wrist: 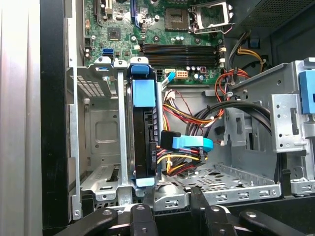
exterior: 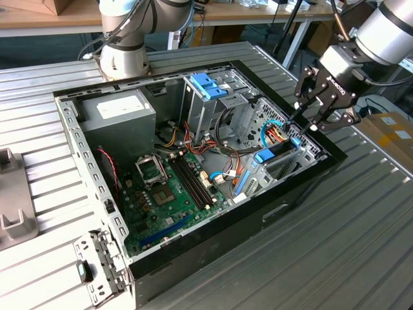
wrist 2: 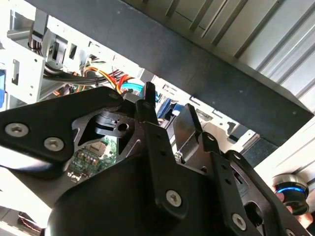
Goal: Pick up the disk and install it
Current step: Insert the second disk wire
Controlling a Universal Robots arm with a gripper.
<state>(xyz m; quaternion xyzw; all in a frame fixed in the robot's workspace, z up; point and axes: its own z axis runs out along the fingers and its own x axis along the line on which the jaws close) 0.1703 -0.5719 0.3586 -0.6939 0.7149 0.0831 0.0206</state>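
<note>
Gripper (exterior: 308, 120) hangs just above the case's edge at the exterior view's right, fingers spread and empty; the disk (wrist: 143, 132) stands on edge in the drive bay (wrist: 101, 142), blue rails up, cables (wrist: 184, 147) plugged into its side. Best to come straight down centred on the blue tab and clear of those cables. Can't tell if the disk is fully seated; its lower end is hidden by the bay.

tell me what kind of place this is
Probably a robotics lab or test bench: an open computer case lies on a ribbed metal table, a robot arm's gripper hangs above its drive bay, and a second arm's base is mounted behind.
</note>
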